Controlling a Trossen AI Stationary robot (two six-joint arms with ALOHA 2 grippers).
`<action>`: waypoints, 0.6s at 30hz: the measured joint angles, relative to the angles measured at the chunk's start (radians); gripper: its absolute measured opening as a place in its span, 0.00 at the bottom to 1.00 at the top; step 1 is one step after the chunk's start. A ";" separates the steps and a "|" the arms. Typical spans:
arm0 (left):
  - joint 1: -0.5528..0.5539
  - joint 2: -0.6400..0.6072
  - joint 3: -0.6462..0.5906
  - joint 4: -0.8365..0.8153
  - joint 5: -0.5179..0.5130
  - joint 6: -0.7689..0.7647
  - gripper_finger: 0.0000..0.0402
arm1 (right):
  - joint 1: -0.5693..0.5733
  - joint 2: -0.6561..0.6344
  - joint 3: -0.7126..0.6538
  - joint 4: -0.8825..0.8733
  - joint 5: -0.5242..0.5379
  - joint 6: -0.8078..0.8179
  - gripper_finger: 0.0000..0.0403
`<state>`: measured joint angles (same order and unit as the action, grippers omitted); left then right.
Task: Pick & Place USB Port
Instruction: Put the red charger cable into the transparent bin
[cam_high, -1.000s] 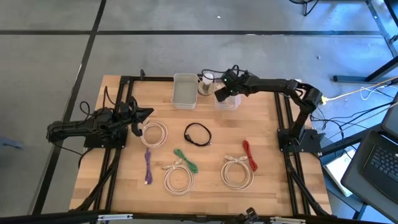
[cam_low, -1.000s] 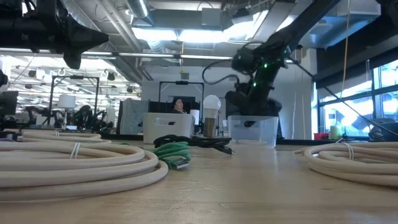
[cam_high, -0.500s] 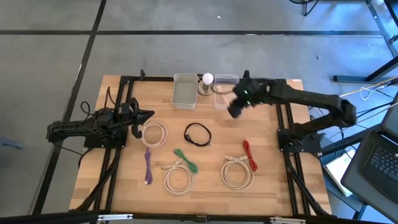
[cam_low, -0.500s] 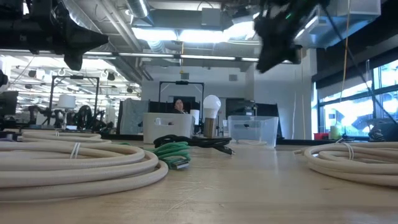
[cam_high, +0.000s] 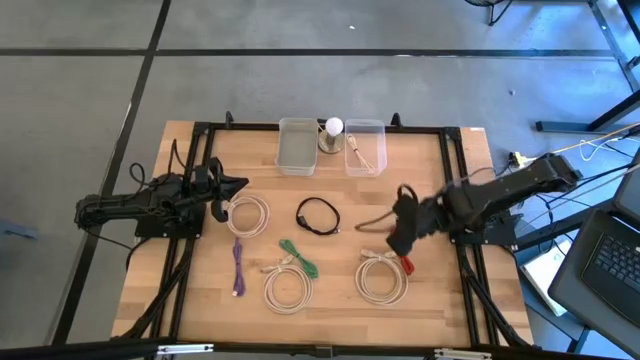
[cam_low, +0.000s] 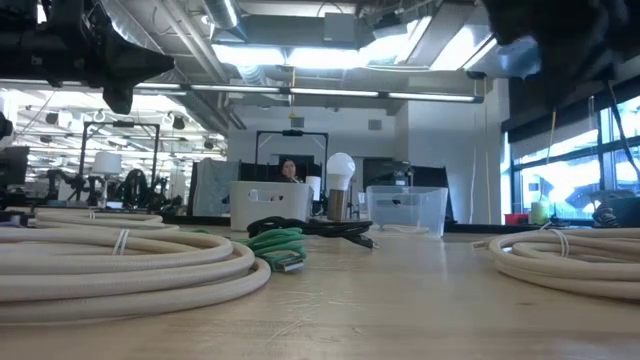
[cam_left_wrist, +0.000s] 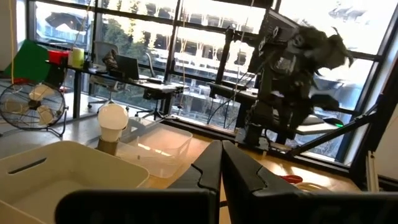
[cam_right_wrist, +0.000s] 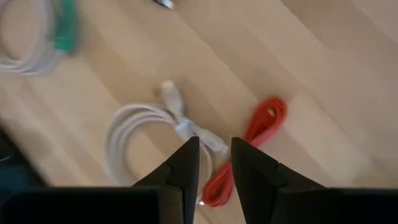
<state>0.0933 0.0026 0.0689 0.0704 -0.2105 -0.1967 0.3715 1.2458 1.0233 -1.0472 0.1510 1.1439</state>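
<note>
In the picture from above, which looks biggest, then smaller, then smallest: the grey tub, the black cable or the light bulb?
1. Grey tub, biggest.
2. Black cable, a loop that covers a little less room, though it is close.
3. Light bulb, clearly smallest.

1. The place was a robotics lab or open workshop in an industrial-style building.
2. A wooden table (cam_high: 330, 250) on a black metal frame stood on a bare grey concrete floor (cam_high: 300, 80), with two dark robot arms mounted at its sides.
3. Beyond the table, exposed ceiling ducts (cam_low: 230, 40) and strip lights ran overhead.
4. Tall windows (cam_left_wrist: 155, 56) looked onto other buildings; desks with monitors (cam_low: 215, 185), a floor fan (cam_left_wrist: 34, 106) and a laptop (cam_high: 610, 255) stood about.
</note>
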 joint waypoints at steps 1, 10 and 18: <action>0.000 0.000 0.000 0.000 0.000 0.000 0.01 | 0.027 0.007 -0.020 0.004 0.026 0.050 0.23; 0.000 0.000 0.000 0.008 -0.004 -0.003 0.01 | 0.101 0.076 -0.216 0.113 0.051 0.267 0.28; 0.000 0.000 0.000 0.009 -0.005 -0.003 0.01 | 0.095 0.108 -0.337 0.354 0.006 0.273 0.44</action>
<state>0.0933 0.0025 0.0689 0.0794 -0.2157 -0.1993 0.4667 1.3540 0.6858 -0.6933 0.1570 1.4171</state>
